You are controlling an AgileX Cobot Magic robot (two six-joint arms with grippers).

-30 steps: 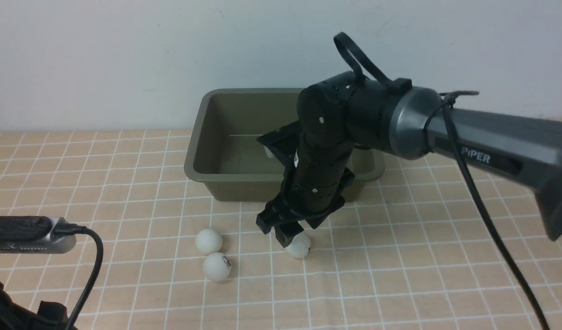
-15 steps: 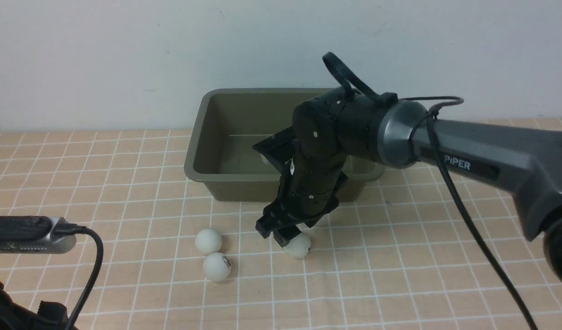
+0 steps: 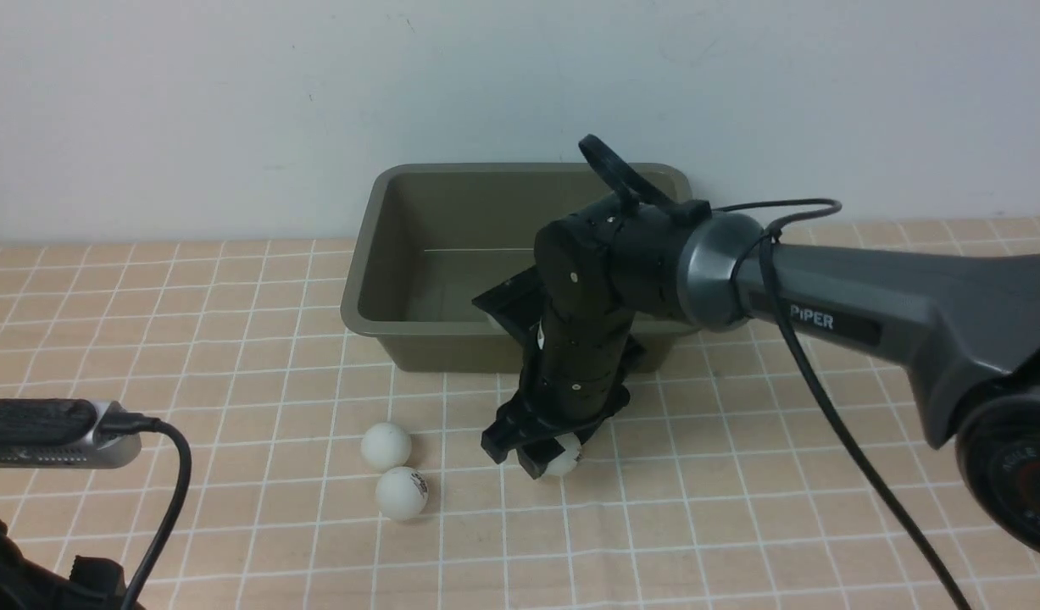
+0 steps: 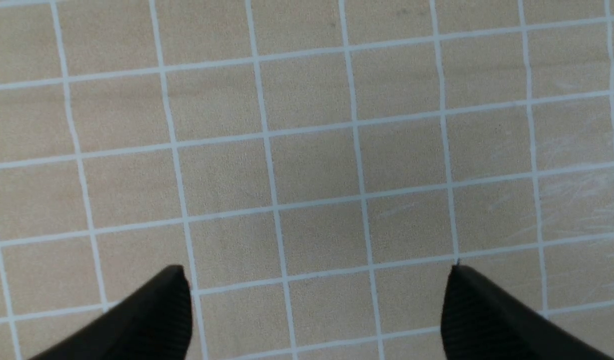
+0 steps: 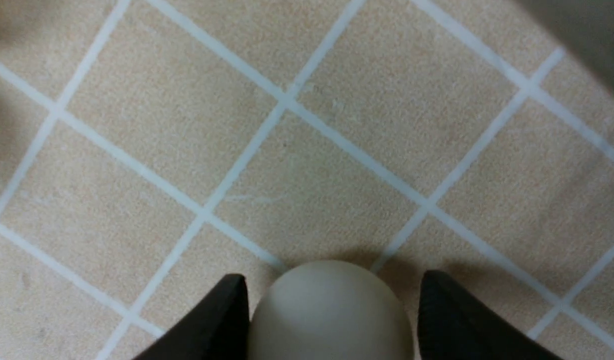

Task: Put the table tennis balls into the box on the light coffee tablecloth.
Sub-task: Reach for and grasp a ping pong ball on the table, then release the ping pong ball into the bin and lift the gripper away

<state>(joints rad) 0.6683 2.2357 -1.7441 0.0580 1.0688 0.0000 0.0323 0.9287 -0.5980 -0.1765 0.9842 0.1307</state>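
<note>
Since the right gripper (image 3: 547,457) sits over one table tennis ball (image 5: 332,312) on the light coffee tablecloth (image 3: 740,474), that ball is half hidden in front view; it is closely flanked by the jaws, but a firm clamp cannot be told. A plain ball (image 3: 386,446) and a marked ball (image 3: 401,493) are seen near, leftward. The box (image 3: 418,343) behind is partly blocked by the right arm (image 3: 825,288). The left gripper (image 4: 317,272) is spread wide above cloth.

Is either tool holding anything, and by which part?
Nothing yet, it seems: the right tool straddles a ball on the cloth, slim gaps at both sides. The left tool is empty.
</note>
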